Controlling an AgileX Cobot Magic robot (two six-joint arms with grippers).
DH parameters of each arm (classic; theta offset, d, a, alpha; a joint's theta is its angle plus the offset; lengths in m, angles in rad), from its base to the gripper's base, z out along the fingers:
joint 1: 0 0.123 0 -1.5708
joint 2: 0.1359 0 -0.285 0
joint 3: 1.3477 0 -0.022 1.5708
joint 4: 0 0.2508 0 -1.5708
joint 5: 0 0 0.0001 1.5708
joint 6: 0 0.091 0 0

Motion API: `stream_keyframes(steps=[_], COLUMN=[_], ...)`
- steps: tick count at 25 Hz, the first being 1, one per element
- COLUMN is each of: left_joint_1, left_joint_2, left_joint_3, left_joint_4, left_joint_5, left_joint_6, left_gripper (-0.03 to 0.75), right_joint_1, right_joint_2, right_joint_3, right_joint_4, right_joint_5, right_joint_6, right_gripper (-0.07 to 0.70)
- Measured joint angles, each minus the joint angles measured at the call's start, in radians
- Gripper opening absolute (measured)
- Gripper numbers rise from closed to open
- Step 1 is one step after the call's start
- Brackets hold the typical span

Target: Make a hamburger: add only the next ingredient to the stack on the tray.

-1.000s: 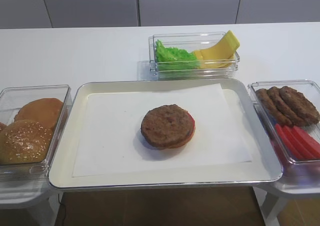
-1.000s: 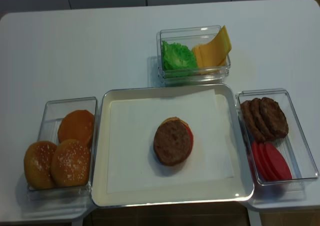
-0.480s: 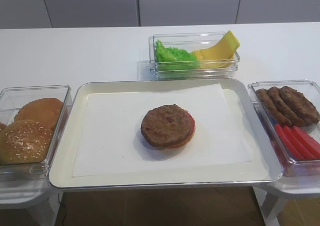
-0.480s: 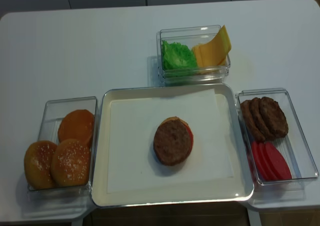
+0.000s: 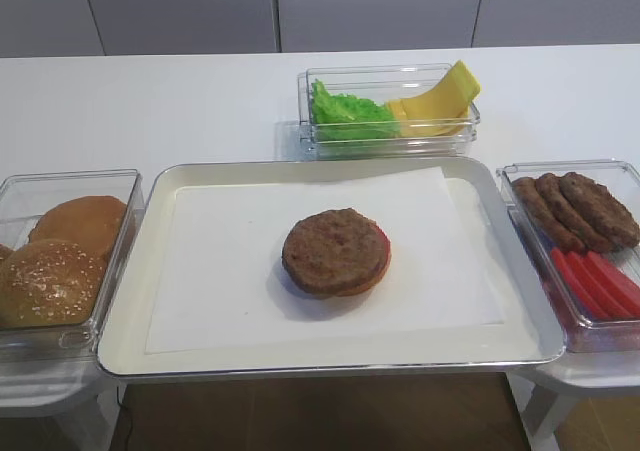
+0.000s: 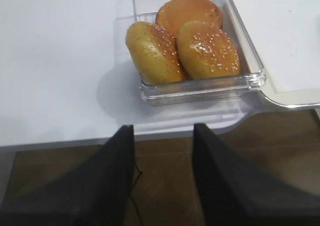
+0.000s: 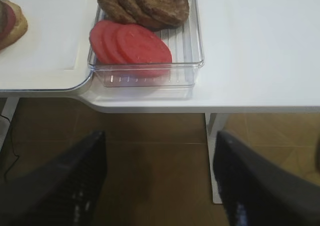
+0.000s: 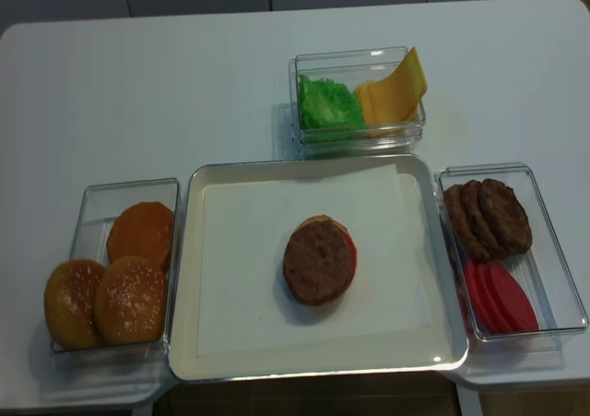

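The stack (image 5: 335,252) sits mid-tray (image 5: 130,301) on white paper: a tan bun base, a red layer peeking out on the right, and a dark-brown meat patty (image 8: 318,260) lying on top. Neither gripper shows in the high views. In the right wrist view my right gripper (image 7: 159,136) hangs open and empty over the floor, in front of the table edge near the patties (image 7: 142,3) in their box. My left gripper (image 6: 163,128) is likewise open and empty below the table edge, in front of the buns (image 6: 190,45).
A clear box on the right holds several patties (image 5: 580,209) and red slices (image 5: 595,279). A clear box on the left holds sesame buns (image 5: 60,261). Behind the tray stands a box with lettuce and cheese (image 5: 390,111).
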Motion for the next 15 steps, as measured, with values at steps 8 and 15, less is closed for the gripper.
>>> stream_keyframes(steps=[8, 15], left_joint_1=[0.000, 0.000], left_joint_2=[0.000, 0.000], left_joint_3=[0.000, 0.000], left_joint_4=[0.000, 0.000], left_joint_5=[0.000, 0.000], left_joint_6=[0.000, 0.000], left_gripper=[0.290, 0.290], right_joint_1=[0.000, 0.000], right_joint_2=[0.000, 0.000], right_joint_3=[0.037, 0.058], right_joint_4=[0.000, 0.005], right_joint_5=[-0.102, -0.136], right_joint_6=[-0.069, -0.099], right_gripper=[0.500, 0.500])
